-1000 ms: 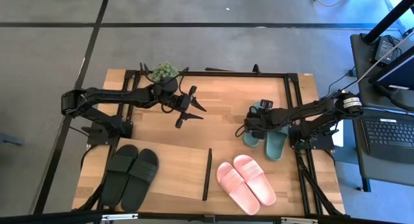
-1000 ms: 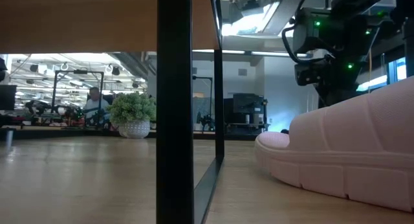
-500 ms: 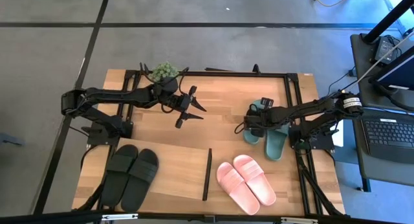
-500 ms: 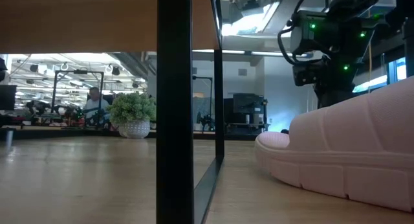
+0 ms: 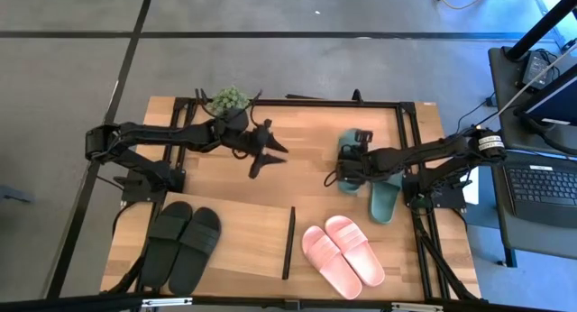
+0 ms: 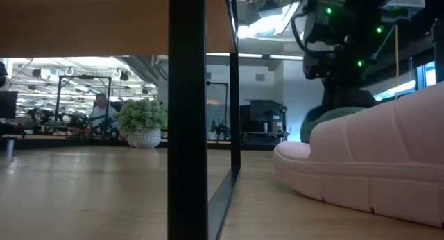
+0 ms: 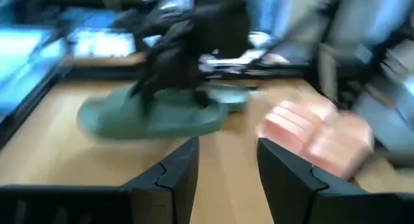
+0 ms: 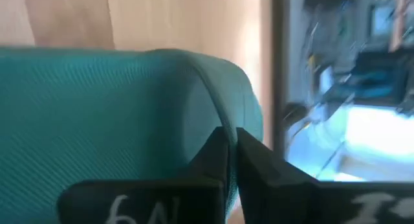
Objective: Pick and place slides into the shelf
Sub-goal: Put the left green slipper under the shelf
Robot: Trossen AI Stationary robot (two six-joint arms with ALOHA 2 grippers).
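- right hand (image 5: 343, 170) at about 3 o'clock on the bench (image 5: 306, 141), fingers pinched tight on the strap of one green slide (image 5: 348, 160). Right wrist view confirms: fingertips (image 8: 228, 146) together on the teal strap (image 8: 129, 94).
- from above that slide is mostly hidden under the hand; only the two ends show, so I can't tell if it is lifted or dragged.
- second green slide (image 5: 385, 200) lies flat just beside it, toward 4 o'clock, long axis roughly 12–6.
- left hand (image 5: 267, 155) hovers near 11 o'clock, beside the small potted plant (image 5: 229, 99), fingers about half spread, nothing in them. Left wrist view: two fingers (image 7: 178, 169) apart over bare wood, pointing across at the green slide (image 7: 152, 114). That picture is motion-blurred; the pink shape (image 7: 317, 133) behind is hard to read.
- black slides (image 5: 183, 243) side by side at 7 o'clock, toes toward 1 o'clock, on top of the shelf (image 5: 248, 231) top board.
- pink slides (image 5: 343, 253) at 5 o'clock, right of the black divider (image 5: 288, 243), long axis 10–4.
- low view: divider post (image 6: 187, 115) blocks the middle; one pink slide (image 6: 368, 164) fills the near right, cut off by the frame edge. Green slide (image 6: 340, 118) and right arm only peek over it. Black pair not visible there.
- low view alone shows the room behind, with a person (image 6: 103, 108) far off.
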